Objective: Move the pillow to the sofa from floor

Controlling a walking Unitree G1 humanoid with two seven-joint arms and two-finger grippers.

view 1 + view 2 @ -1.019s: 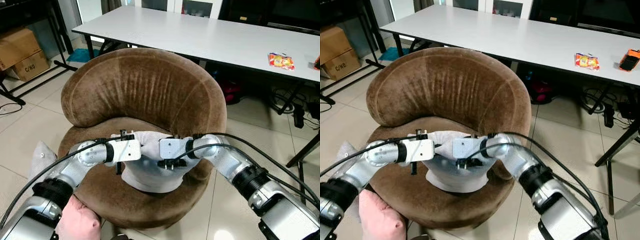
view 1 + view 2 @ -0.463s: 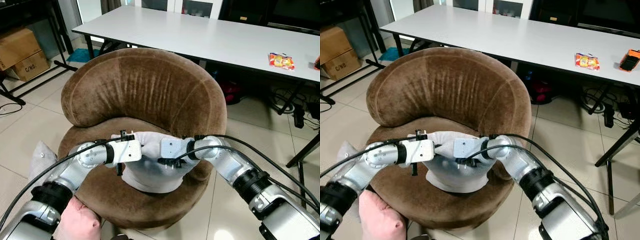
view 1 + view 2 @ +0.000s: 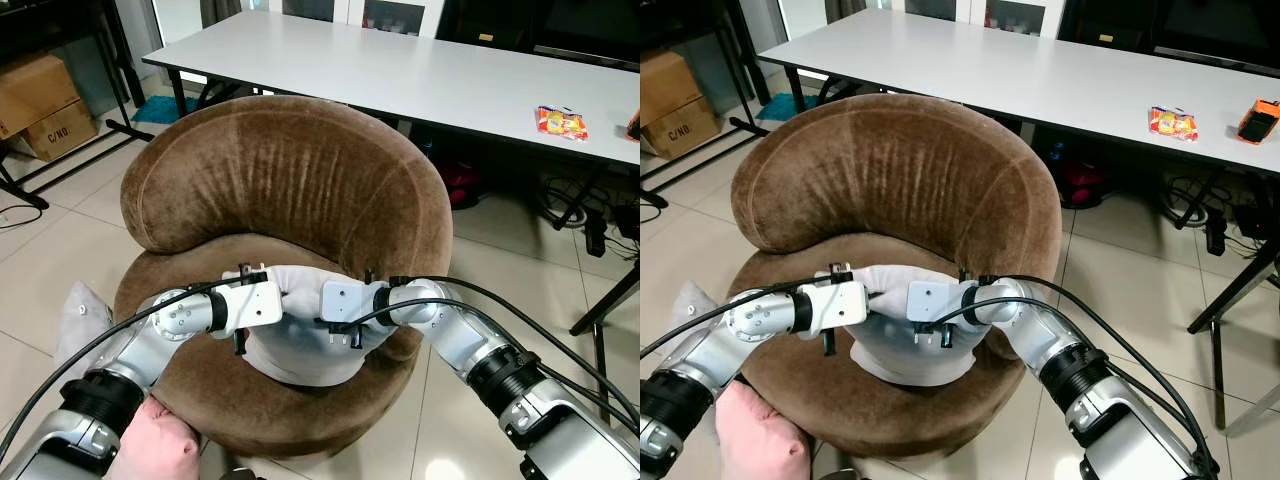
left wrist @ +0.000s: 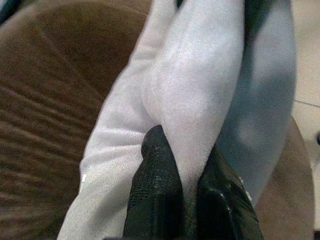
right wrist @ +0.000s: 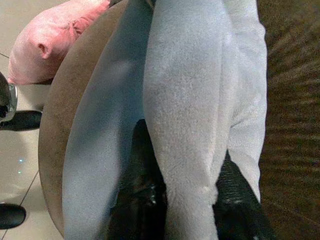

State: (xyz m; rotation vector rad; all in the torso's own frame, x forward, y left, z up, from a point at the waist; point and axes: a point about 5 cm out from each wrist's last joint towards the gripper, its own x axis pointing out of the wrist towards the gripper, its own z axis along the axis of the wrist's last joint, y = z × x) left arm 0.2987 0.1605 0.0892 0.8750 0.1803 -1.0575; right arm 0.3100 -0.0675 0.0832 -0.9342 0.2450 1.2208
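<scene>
Tiled floor, brown round sofa point(image 3: 285, 190): grey pillow point(image 3: 300, 345) is held over the seat by both claws, release judged left to do.
Head views: left claw point(image 3: 283, 297) and right claw point(image 3: 902, 300) are met at its top. Wrist views: a fabric fold is seen pinched between each claw's fingers point(image 4: 152, 195) point(image 5: 142, 185).

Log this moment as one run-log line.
phase: placing | object: grey pillow on brown sofa seat | left gripper: pinching pillow | right gripper: pinching pillow

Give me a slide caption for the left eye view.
Both grippers, left and right, pinch a grey pillow over the brown sofa.
</scene>
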